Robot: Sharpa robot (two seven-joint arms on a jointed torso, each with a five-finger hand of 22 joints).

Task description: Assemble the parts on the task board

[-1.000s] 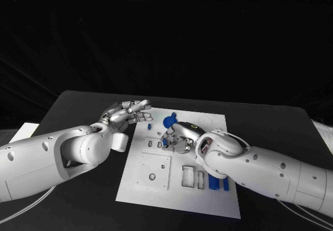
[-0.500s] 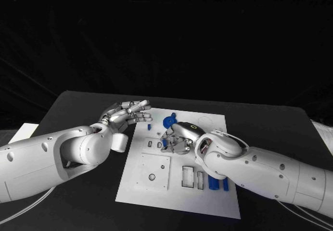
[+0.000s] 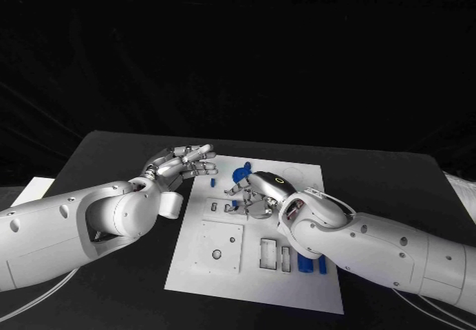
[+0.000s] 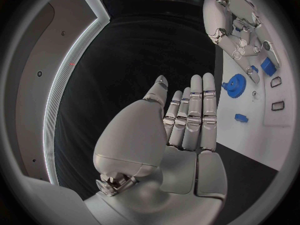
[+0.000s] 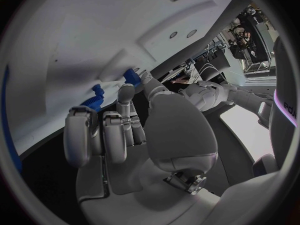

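The white task board (image 3: 213,275) lies mid-table with several empty slots. My right hand (image 3: 256,195) hovers over its far half, fingers curled down, its fingertips open around a small blue part (image 3: 234,189) standing in the board; the same part (image 5: 97,94) shows at the fingertips (image 5: 127,92) in the right wrist view. A blue gear (image 3: 245,170) and a small blue piece (image 3: 211,181) lie near the far edge. Two blue bars (image 3: 311,265) lie at the near right. My left hand (image 3: 184,163) floats beside the board's far left corner, fingers straight and empty.
In the left wrist view the blue gear (image 4: 236,85), the small blue piece (image 4: 241,118) and my right hand (image 4: 239,30) lie beyond my flat left hand (image 4: 184,130). A white sheet (image 3: 34,187) lies at the table's left edge.
My right hand has risen slightly toward the board's far edge, leaving the blue part in the board. My left hand's fingers have not moved.
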